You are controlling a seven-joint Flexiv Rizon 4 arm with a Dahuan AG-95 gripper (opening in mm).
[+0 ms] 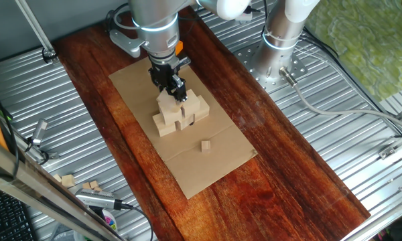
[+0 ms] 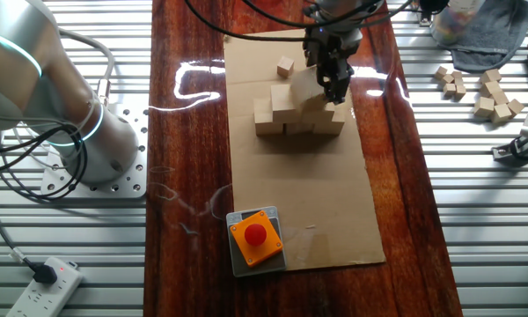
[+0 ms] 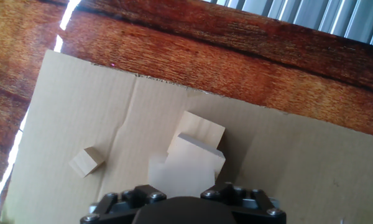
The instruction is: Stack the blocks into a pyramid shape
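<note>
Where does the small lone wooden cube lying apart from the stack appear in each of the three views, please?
One fixed view: the small cube lies lower right of the block stack, on the cardboard sheet.
The other fixed view: the cube sits upper left of the stack, near the sheet's far edge.
Hand view: it lies at lower left, on the sheet.
Shared landmark: the block stack.

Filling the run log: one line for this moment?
tool: at pyramid top | top block: between fingers, grip unclear | blocks: stacked on cardboard
</note>
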